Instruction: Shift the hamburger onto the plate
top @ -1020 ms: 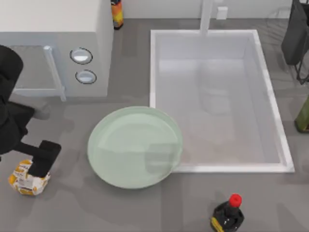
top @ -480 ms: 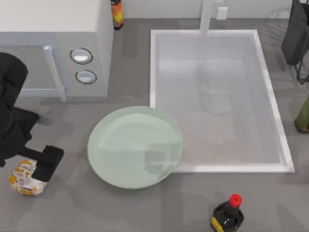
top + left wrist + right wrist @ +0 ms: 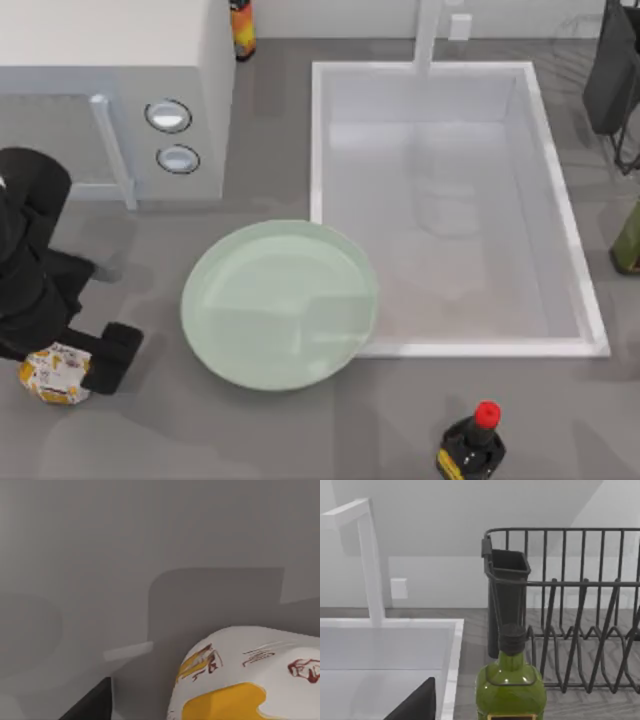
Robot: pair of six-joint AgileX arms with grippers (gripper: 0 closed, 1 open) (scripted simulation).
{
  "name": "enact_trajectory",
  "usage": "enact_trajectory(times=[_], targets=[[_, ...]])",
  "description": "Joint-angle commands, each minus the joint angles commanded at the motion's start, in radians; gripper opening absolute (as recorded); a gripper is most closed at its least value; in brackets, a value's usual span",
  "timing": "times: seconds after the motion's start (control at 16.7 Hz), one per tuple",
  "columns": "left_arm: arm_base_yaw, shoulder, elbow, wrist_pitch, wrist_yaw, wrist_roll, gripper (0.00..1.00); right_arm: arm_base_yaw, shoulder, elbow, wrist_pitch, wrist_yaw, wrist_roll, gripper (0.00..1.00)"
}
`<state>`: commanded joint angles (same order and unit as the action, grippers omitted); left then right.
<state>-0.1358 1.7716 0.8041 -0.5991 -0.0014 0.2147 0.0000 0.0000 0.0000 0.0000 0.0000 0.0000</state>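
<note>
Reaching low at the worktop's left edge, the left hand (image 3: 78,368) straddles the hamburger (image 3: 53,373), ready to lift it; whether its fingers have closed cannot be told, and the plate (image 3: 215,280) waits nearby, empty

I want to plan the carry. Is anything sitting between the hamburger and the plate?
Nothing visible does. The hamburger lies at the table's left edge under the left gripper, and the stretch of grey table from it to the plate is bare. The soy sauce bottle stands off to the right.
</note>
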Motion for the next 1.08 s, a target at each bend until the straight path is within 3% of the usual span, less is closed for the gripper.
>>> enact_trajectory(times=[0.18, 0.96, 1.08], targets=[[0.000, 0.000, 0.000, 0.000, 0.000, 0.000, 1.00, 0.000, 0.000, 0.000, 0.000, 0.000, 0.000, 1.00], [0.000, 0.000, 0.000, 0.000, 0.000, 0.000, 0.02, 0.000, 0.000, 0.000, 0.000, 0.000, 0.000, 1.00], [0.000, 0.000, 0.000, 0.000, 0.000, 0.000, 0.00, 0.000, 0.000, 0.000, 0.000, 0.000, 0.000, 1.00]])
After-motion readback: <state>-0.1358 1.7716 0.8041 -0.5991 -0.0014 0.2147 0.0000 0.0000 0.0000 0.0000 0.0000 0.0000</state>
